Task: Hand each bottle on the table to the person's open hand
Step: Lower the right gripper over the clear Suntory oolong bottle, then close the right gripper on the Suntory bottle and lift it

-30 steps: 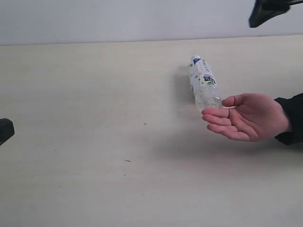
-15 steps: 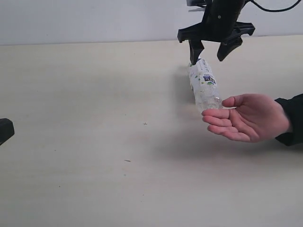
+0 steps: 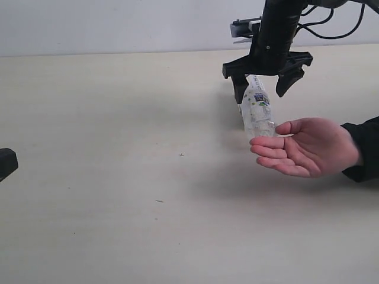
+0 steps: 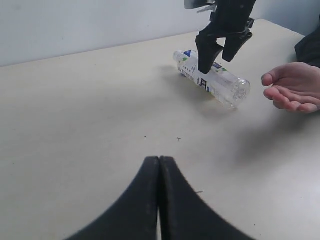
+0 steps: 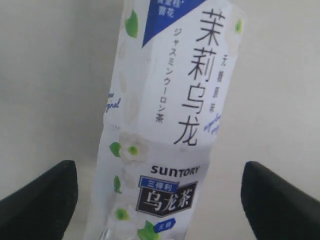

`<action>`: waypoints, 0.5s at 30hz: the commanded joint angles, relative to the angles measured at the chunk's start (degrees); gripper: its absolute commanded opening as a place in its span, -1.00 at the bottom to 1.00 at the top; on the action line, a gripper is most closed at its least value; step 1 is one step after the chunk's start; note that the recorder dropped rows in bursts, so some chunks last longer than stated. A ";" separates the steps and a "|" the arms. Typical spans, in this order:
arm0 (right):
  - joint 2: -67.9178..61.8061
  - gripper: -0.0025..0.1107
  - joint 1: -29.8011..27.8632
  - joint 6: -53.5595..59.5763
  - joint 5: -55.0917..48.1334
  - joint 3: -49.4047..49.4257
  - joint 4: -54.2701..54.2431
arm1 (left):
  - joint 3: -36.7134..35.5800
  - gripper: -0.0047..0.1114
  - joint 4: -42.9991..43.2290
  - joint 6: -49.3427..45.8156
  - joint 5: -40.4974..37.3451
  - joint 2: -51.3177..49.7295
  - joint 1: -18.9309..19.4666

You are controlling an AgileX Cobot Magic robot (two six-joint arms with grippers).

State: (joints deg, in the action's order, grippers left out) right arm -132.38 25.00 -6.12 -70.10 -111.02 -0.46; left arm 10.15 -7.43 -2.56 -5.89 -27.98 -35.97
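Your right arm is pointing straight down, its claw (image 3: 259,93) hanging wide apart astride the white-and-blue-labelled bottle (image 3: 258,115), which is lying on the tabletop (image 3: 118,118) just beside the person's open hand (image 3: 308,148). Your left claw (image 4: 159,172) is sitting pressed together.

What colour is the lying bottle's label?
The label is white with a blue corner and green leaves; clearest in the right wrist view.
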 commanded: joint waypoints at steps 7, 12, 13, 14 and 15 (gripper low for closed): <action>-2.41 0.52 -0.04 0.01 0.41 -0.41 0.46 | -0.13 -0.92 -0.21 -0.16 0.66 0.30 0.17; -2.64 0.52 -0.04 0.01 1.17 -0.41 0.46 | -0.13 -0.92 -0.21 -0.16 0.66 0.30 0.17; -2.64 0.52 -0.04 0.01 1.17 -0.41 0.46 | -0.13 -0.92 -0.21 -0.16 0.66 0.30 0.17; -2.64 0.52 -0.04 0.01 1.17 -0.41 0.46 | -0.13 -0.92 -0.21 -0.16 0.66 0.30 0.17; -2.78 0.52 -0.04 0.01 1.20 -0.41 0.46 | -0.13 -0.92 -0.21 -0.16 0.66 0.30 0.17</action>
State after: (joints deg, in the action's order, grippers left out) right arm -135.13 25.00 -6.12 -69.39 -111.02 0.00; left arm 10.15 -7.43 -2.56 -5.89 -27.98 -35.97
